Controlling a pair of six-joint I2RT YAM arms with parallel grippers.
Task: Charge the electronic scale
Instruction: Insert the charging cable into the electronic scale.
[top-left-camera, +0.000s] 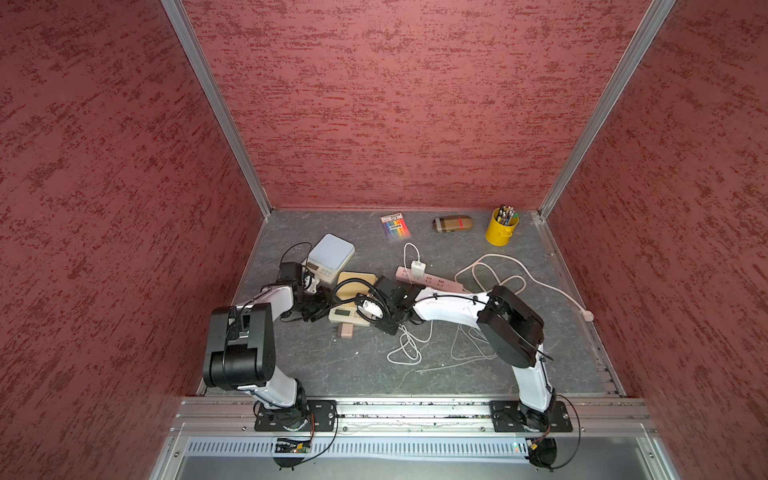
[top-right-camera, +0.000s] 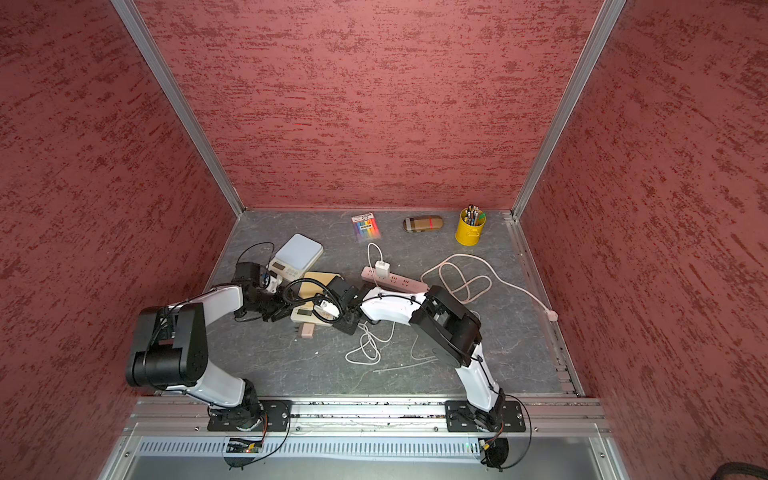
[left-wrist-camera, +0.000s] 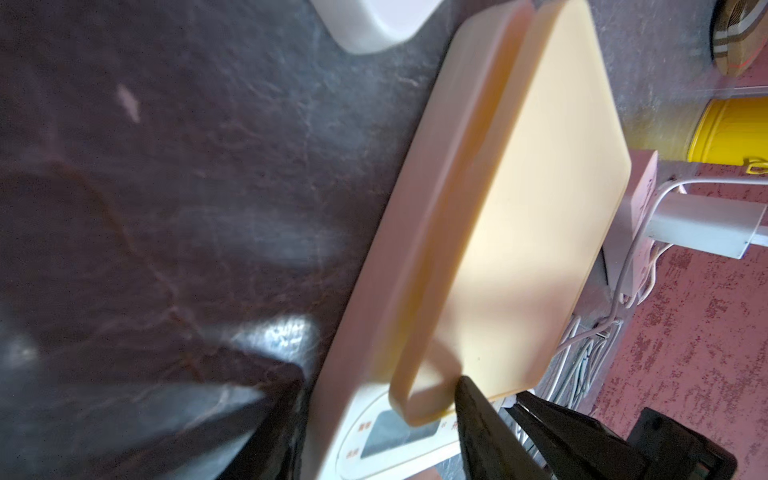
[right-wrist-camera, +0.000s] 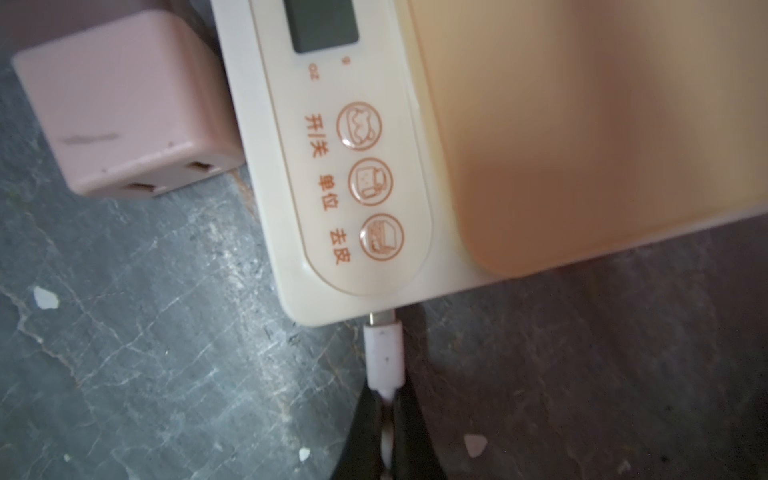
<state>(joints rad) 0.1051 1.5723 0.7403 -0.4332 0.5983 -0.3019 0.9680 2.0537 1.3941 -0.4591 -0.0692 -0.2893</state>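
Right pincer (right-wrist-camera: 388, 401) clamped on plug (right-wrist-camera: 384, 353) at scale (right-wrist-camera: 365, 174) edge; left pincer (left-wrist-camera: 380, 378) half-open astride scale, grip cannot be told

Glossy plastic scale (right-wrist-camera: 353, 166), matt veined tabletop (right-wrist-camera: 145, 332), smooth pink plastic charger (right-wrist-camera: 120, 104)

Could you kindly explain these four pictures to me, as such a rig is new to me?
Two robot arms with pincer grippers work over a grey table. Two pictures look down from above; two come from cameras on the wrists. On the table: a cream scale, a white scale, a pink power strip holding a white charger, a yellow pen pot. The right gripper holds a charging cable by its plug end, at the cream scale's port. The left gripper straddles that scale; whether it squeezes is unclear.
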